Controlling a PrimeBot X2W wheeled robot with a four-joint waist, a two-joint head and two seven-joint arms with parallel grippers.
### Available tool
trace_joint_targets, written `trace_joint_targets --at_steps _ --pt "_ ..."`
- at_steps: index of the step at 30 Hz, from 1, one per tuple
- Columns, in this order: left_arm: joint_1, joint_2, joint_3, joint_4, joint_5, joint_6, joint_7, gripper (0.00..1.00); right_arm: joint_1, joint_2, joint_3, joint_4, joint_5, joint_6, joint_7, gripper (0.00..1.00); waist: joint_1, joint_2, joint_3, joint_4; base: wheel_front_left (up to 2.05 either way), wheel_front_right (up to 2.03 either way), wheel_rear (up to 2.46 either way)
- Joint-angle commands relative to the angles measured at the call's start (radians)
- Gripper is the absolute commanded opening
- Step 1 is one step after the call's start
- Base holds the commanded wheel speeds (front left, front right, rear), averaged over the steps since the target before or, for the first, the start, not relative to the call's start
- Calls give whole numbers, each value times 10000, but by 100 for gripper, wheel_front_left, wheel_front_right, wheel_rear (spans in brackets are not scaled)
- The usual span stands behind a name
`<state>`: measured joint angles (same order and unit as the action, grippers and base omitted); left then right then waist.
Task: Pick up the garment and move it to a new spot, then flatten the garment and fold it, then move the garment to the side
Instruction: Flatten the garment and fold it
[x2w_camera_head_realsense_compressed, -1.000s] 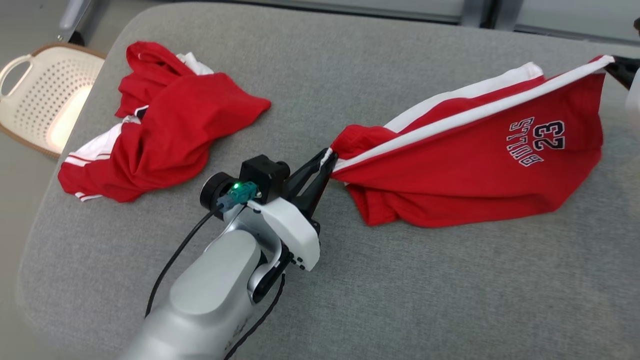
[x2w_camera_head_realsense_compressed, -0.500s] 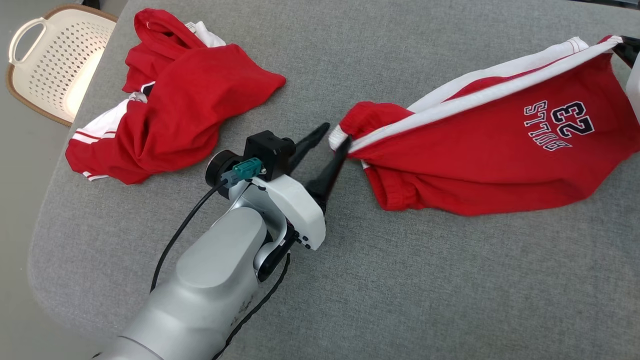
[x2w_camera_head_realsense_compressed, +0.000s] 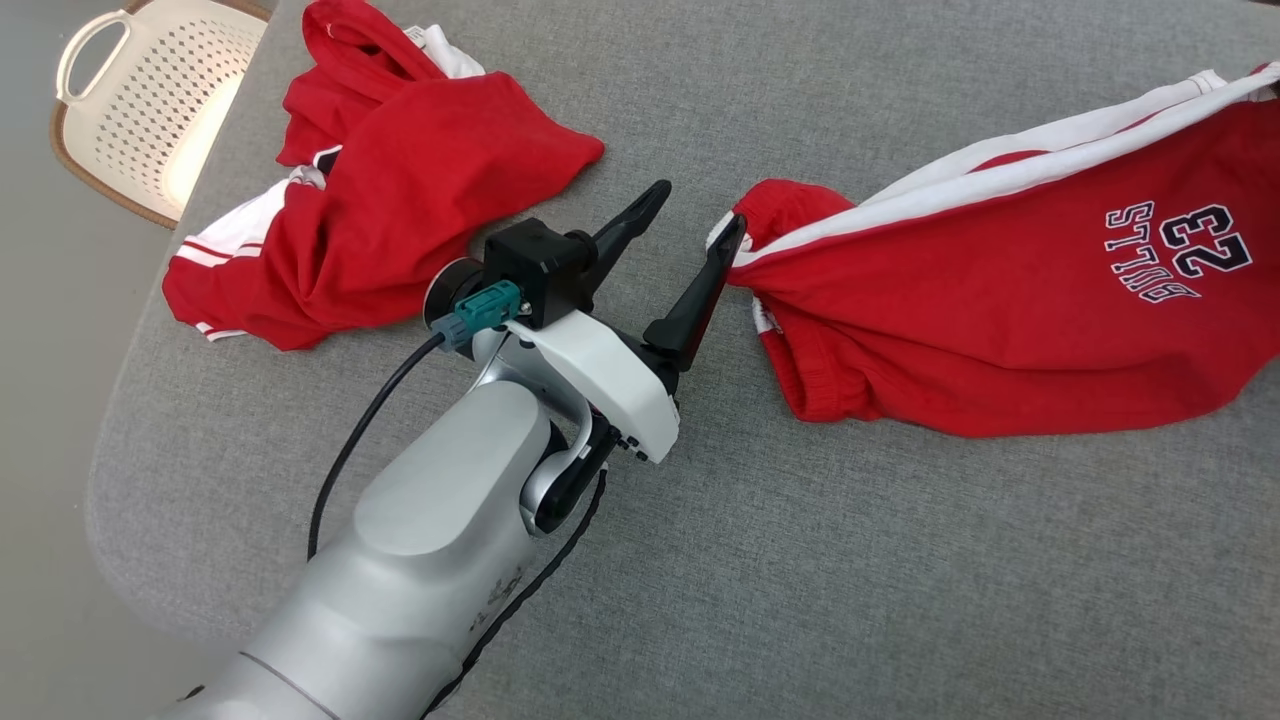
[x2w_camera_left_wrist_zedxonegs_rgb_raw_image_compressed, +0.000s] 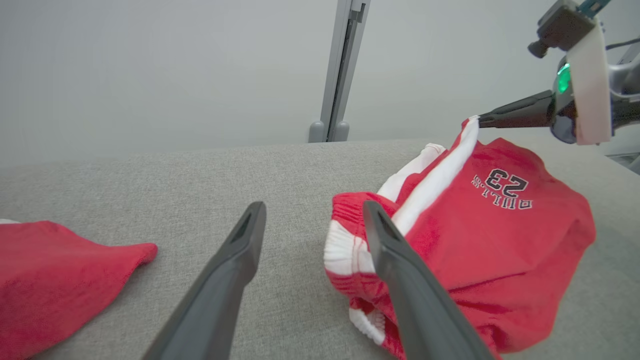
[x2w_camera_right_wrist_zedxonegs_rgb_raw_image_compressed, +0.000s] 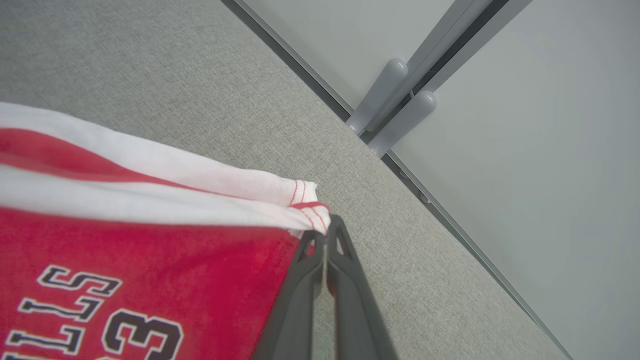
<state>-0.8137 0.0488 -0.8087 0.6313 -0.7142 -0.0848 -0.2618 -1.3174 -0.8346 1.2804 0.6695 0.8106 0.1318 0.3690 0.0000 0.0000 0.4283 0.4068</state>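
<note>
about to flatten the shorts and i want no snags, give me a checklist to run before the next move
1. Left gripper free of cloth: jaws open, nothing between them: ok.
2. Left gripper clear of the waistband: one finger lies across it in the wrist view, contact unclear: cannot tell.
3. Right gripper grip: jaws shut on a striped corner of the shorts: ok.
4. Shorts flat: waistband end bunched, far corner lifted: not ok.
5. Other red garment apart from the shorts: ok.
</note>
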Motion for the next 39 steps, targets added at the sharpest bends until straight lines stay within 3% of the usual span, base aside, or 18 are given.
trace_joint_targets --at_steps 1,4,5,6,7,20,32,39 --pt "-61 40 187 -265 109 99 -27 100 -113 59 11 164 1 -21 -100 0 0 0 53 89 0 0 0" --pt "128 40 356 -564 219 160 -28 100 -168 136 10 474 -3 -21 -229 0 0 0 89 171 0 0 0" --pt "155 38 414 -641 246 163 -28 100 -184 171 10 628 9 -21 -297 25 0 0 106 188 0 0 0" --pt "188 37 485 -722 271 167 -29 100 -167 232 12 776 39 -21 -370 67 0 0 125 203 0 0 0" --pt "232 38 531 -777 301 172 -29 100 -185 300 13 911 49 -21 -489 100 0 0 143 215 0 0 0" --pt "600 41 1067 -585 846 192 -31 100 160 1192 -192 2364 235 -21 -1757 100 0 0 -221 -90 0 0 0" --pt "1937 337 2924 -328 1516 508 -26 100 2047 2728 -1103 2729 1193 -19 -5437 100 0 0 -2070 -1441 0 0 0" --pt "3156 463 4168 -826 1868 528 -26 100 3588 3116 -2035 2001 1218 -19 -6358 100 0 0 -3113 -2286 0 0 0"
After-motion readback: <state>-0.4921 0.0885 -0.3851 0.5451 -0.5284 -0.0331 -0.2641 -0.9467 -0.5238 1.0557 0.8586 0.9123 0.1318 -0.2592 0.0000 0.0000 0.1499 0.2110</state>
